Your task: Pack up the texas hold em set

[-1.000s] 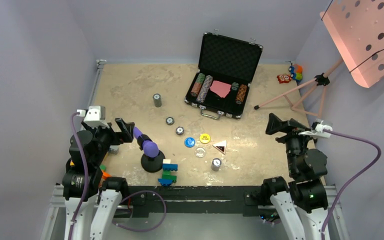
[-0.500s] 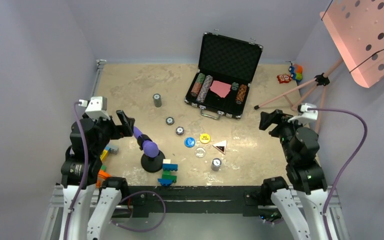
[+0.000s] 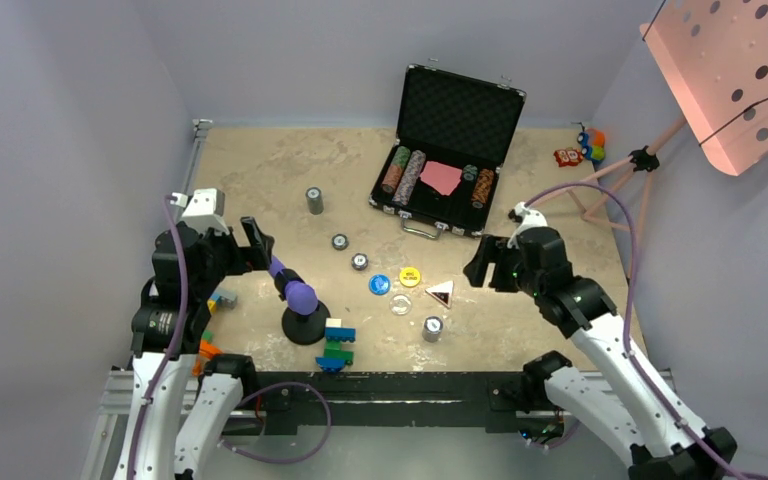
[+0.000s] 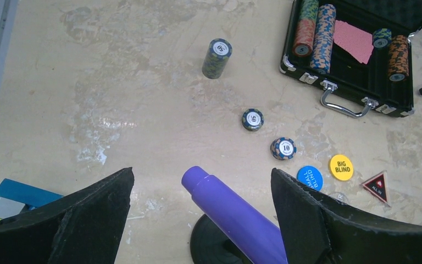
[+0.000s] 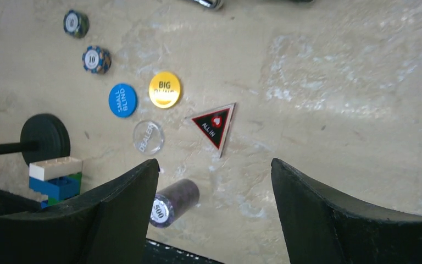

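Note:
The black case (image 3: 423,215) stands open at the back with chip rows and pink cards (image 3: 440,178) inside; it also shows in the left wrist view (image 4: 340,91). Loose on the table: a chip stack (image 3: 314,200), two short chip stacks, the blue (image 3: 379,284), yellow (image 3: 410,276) and clear (image 3: 400,304) buttons, a triangular All In marker (image 3: 440,293) and a 500 stack (image 5: 173,202). My left gripper (image 4: 201,173) is open and empty above the purple-tipped object. My right gripper (image 5: 214,165) is open and empty, hovering over the marker (image 5: 214,125) and 500 stack.
The purple-tipped object (image 3: 300,295) on its black round base and a toy-brick figure (image 3: 338,345) stand front centre. Loose bricks (image 3: 222,299) lie by the left arm. A pink perforated stand (image 3: 600,185) and small toys (image 3: 580,148) are at the back right.
My right arm has swung left and forward from the table's right edge to above the All In marker. My left gripper has shifted slightly away from the front.

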